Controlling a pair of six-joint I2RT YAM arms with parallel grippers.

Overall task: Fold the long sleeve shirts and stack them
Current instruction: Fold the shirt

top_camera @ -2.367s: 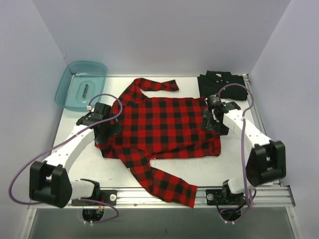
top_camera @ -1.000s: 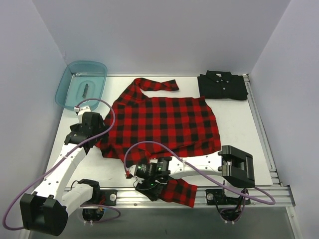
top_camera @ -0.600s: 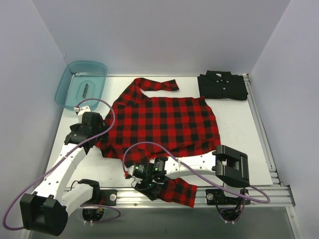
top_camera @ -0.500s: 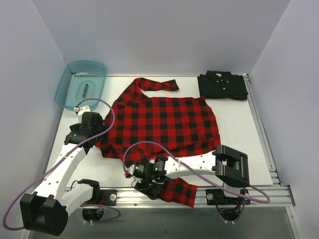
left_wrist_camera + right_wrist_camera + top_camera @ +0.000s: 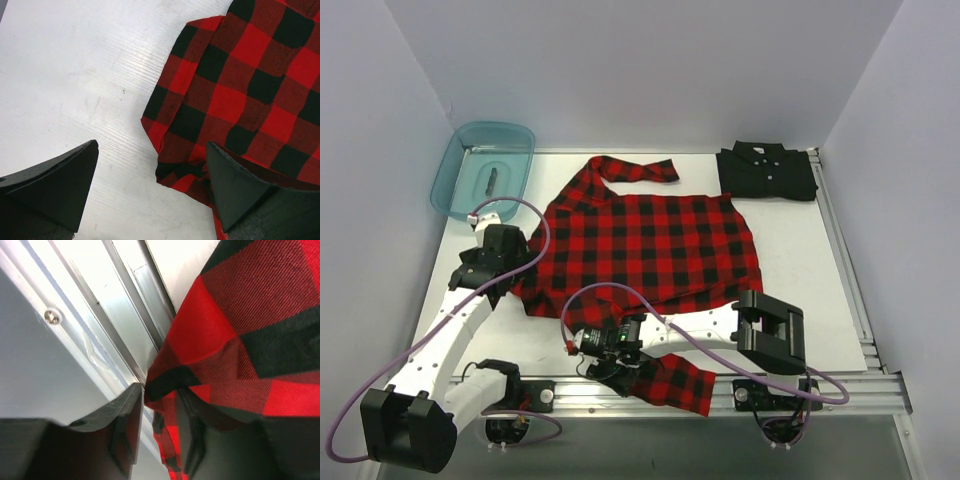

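Observation:
The red-and-black plaid shirt (image 5: 650,245) lies spread flat mid-table, one sleeve folded across its top and the other sleeve (image 5: 665,378) running to the near edge. The black shirt (image 5: 767,172) lies folded at the back right. My left gripper (image 5: 500,280) is open over the plaid shirt's lower left corner (image 5: 185,125); in the left wrist view (image 5: 152,185) one finger is over bare table and the other over fabric. My right gripper (image 5: 608,368) is closing on the edge of the near sleeve (image 5: 240,325), with fabric between its jaws (image 5: 160,405).
A translucent teal bin (image 5: 460,165) stands at the back left with a small dark object (image 5: 490,181) inside. An aluminium rail (image 5: 125,315) runs along the table's near edge right beside the right gripper. Walls close in the table on three sides.
The right arm swung from the shirt's right side to the near sleeve and began closing on it, then shifted slightly left. The left gripper drew back to the shirt's left corner.

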